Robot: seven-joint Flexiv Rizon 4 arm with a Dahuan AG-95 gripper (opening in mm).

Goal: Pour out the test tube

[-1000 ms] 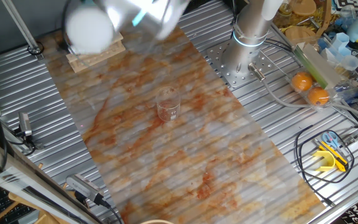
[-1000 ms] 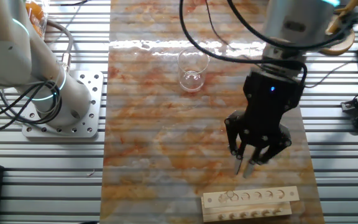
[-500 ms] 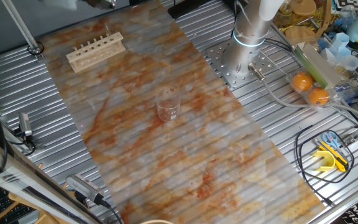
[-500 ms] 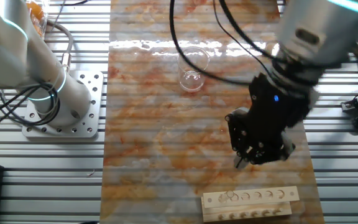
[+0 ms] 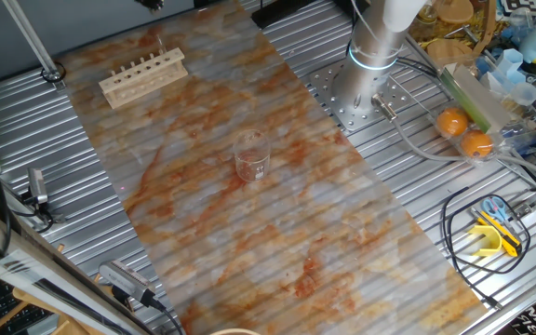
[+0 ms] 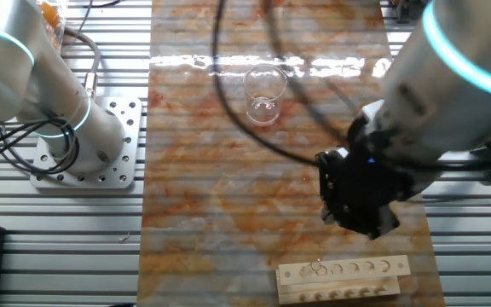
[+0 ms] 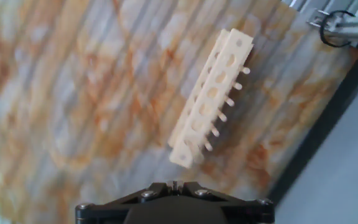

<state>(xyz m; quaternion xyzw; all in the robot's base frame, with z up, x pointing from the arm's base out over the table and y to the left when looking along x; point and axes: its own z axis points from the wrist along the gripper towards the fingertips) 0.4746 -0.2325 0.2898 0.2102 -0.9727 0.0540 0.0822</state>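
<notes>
Gripper: dark block above the marbled mat, fingers closed, holding nothing.

Wooden rack: below and ahead of the hand.

Test tube: faint glassy trace in a hole near one end of the rack, apparently not lifted.

Beaker: mid-mat, well apart.

Step, judged: approach. Next: align over tube, descend, grasp.

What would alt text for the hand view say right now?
A pale wooden rack with a row of holes lies diagonally on the orange-marbled table, seen from above. The dark gripper base fills the bottom edge; its closed fingers meet at the middle.
</notes>
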